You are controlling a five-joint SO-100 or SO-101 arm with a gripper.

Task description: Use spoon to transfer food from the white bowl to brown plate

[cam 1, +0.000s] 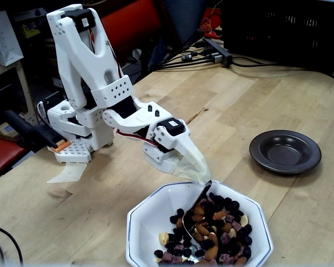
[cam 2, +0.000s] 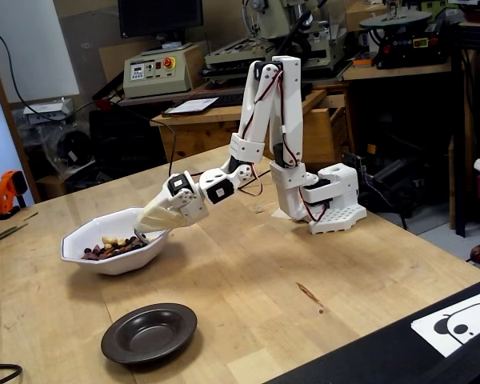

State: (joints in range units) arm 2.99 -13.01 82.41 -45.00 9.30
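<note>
Claw, wrapped in cream tape, is clamped on the spoon, whose tip digs into the food heaped in the white bowl. Well apart on the wooden counter, the brown plate sits bare.

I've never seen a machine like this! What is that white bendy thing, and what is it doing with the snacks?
It is a small robot arm clamped to a wooden table. Both pictures come from cameras standing still, on opposite sides of the table. At the arm's end is a claw, wrapped in cream tape, holding a metal spoon. The spoon dips into a white bowl full of nuts and dried fruit. Nearby sits an empty dark brown plate. The snacks are meant to go there, but none has arrived yet.
</note>
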